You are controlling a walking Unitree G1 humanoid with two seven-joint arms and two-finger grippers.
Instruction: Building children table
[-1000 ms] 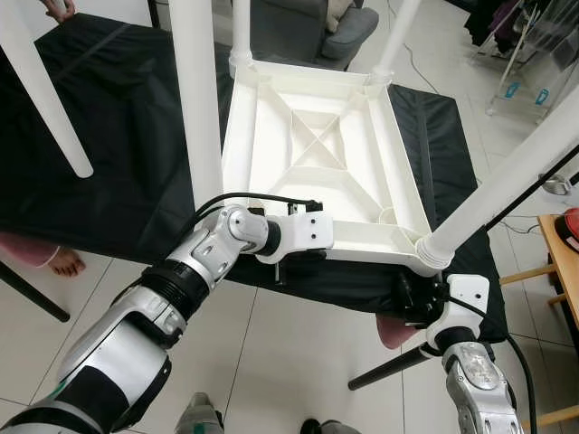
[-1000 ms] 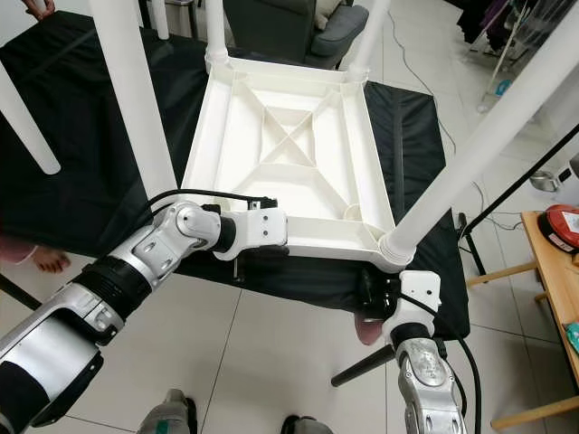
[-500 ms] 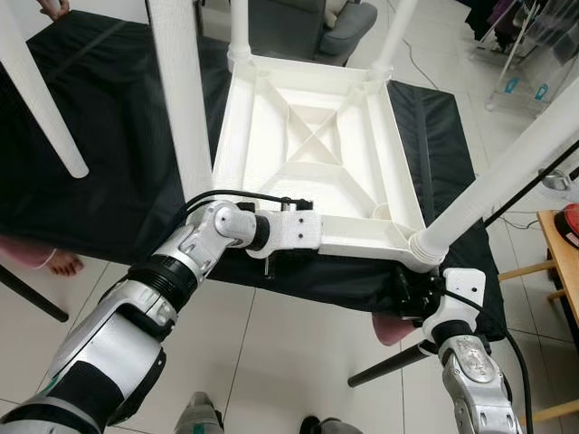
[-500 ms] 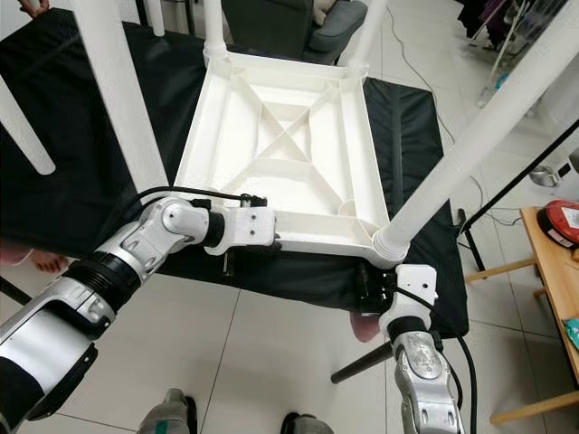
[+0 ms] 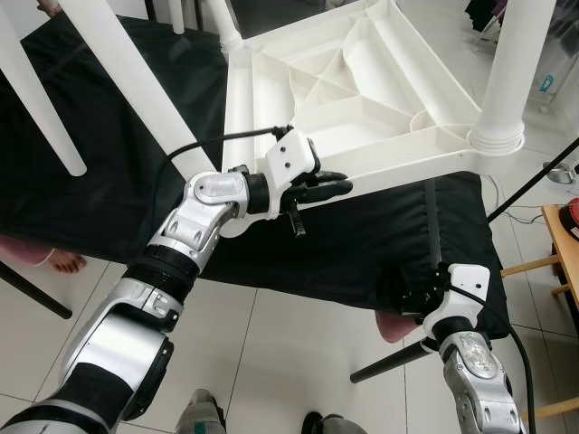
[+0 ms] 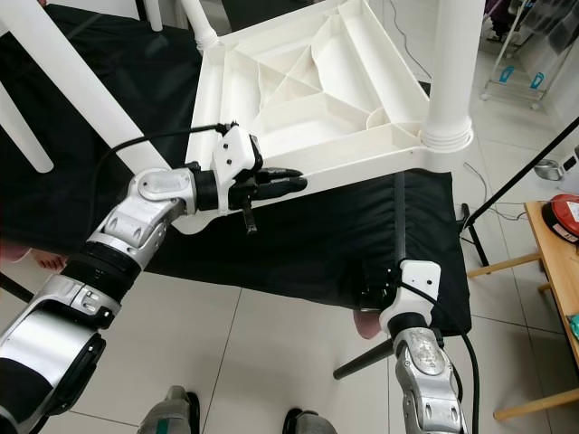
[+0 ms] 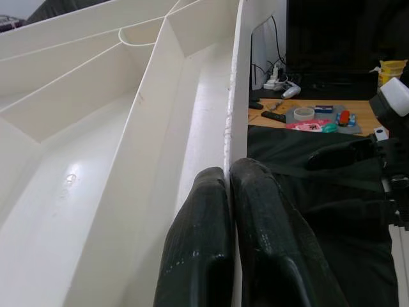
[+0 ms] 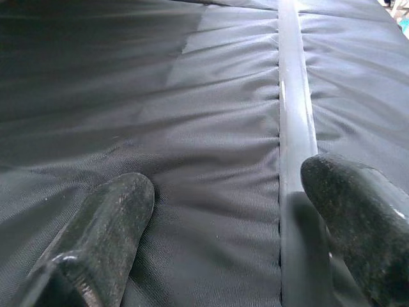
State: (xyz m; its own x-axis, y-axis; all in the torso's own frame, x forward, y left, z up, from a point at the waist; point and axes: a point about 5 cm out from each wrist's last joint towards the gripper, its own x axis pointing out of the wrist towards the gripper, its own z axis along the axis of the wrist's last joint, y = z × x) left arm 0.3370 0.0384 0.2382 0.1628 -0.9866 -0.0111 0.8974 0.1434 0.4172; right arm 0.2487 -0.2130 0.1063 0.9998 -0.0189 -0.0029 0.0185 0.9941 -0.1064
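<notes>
Left gripper [image 5: 333, 189] is clamped on the near rim of the upturned white children table [image 5: 362, 90], its two black fingers [image 7: 211, 243] pressed to either side of the thin plastic edge. That tabletop is tilted, ribbed underside up, above a black cloth-covered stand [image 5: 362, 244]. Thick white legs [image 5: 507, 72] stick up from its corners, and one slanted leg [image 5: 127, 81] ends behind the left arm. Right gripper [image 5: 412, 297] sits low at the front edge of the black cloth, its fingers [image 8: 102, 224] spread apart with nothing between them, one beside a dark strap [image 8: 293, 115] sewn into the fabric. A black metal stand leg [image 5: 389, 364] runs across the tiled floor below it. A wooden table [image 5: 565, 244] holding a red object stands at the far right, and a person's bare foot [image 5: 63, 263] rests on the floor at the left.
</notes>
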